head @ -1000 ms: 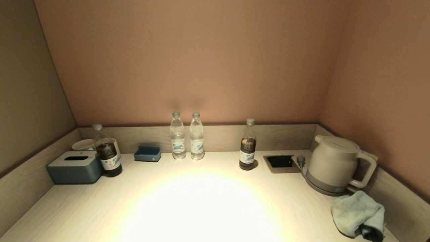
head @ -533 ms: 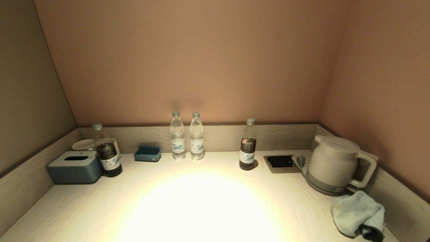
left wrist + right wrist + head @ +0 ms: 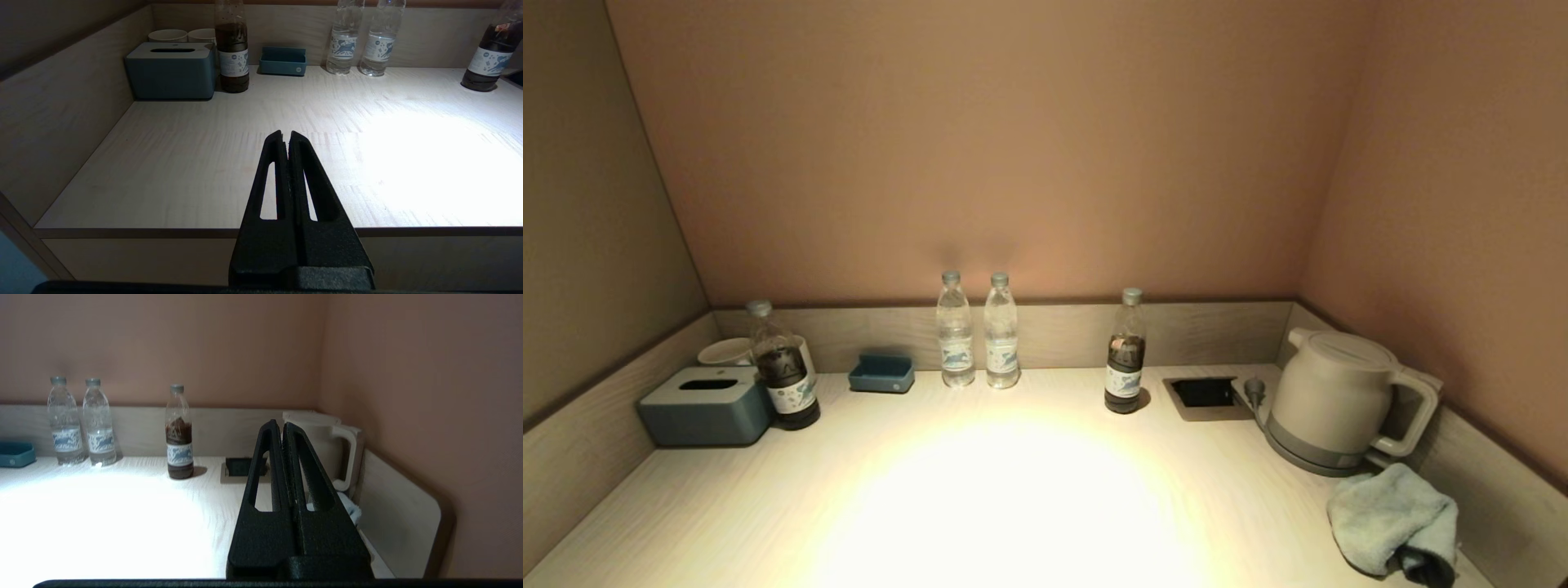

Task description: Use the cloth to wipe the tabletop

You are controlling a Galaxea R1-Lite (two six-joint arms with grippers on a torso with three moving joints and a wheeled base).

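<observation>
Tabletop is bare across its lit middle, walled on 3 sides, items lined along the back. Kettle sits in the right rear corner. Cloth lies crumpled just in front of it against the right wall, no clear long axis. Right gripper hangs in front of the cloth, fingers pressed together, empty. Left gripper is clenched, empty, at the front edge, well apart.

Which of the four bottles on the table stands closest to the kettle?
The dark-liquid bottle right of the two clear water bottles; the other dark bottle stands far left beside the tissue box, away from the kettle.
</observation>
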